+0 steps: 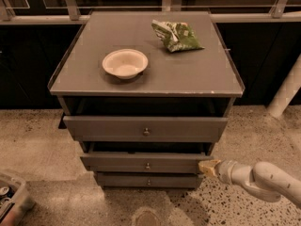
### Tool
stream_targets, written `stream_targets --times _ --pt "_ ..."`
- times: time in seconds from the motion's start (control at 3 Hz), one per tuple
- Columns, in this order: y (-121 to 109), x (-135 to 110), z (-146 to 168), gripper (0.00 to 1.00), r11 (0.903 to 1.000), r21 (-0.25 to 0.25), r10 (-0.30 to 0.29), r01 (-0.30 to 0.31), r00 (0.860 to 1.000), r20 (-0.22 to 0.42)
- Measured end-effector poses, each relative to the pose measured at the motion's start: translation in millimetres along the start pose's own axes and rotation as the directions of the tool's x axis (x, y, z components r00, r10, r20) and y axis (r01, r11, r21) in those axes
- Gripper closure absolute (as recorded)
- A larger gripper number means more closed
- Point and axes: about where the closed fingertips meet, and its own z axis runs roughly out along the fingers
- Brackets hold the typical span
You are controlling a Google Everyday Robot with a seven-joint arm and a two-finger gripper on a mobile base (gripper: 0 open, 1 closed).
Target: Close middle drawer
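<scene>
The grey cabinet point(146, 74) has three drawers. The middle drawer point(141, 163), with a small round knob point(147, 165), stands out only slightly from the cabinet. The top drawer point(146, 128) is pulled out a little further. The bottom drawer point(147, 181) sits below, pushed in. My gripper point(207, 167) comes in from the right on a white arm point(258, 179) and its tan tip touches the right end of the middle drawer's front.
A white bowl point(125, 63) and a green snack bag point(177, 35) lie on the cabinet top. A grey bin point(11, 199) stands on the floor at lower left. A white post point(287, 91) stands at the right. A railing point(155, 17) runs behind.
</scene>
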Motion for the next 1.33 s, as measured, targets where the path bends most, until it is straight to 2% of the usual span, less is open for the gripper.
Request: stream_targets --times 1.0,1.33 --pt "-26 -9 8 1.00 0.9975 0.064 0.028 -0.028 1.000 0.000" --pt "-18 3 1 1.00 0.9987 0.011 0.049 -0.049 0.998 -0.040"
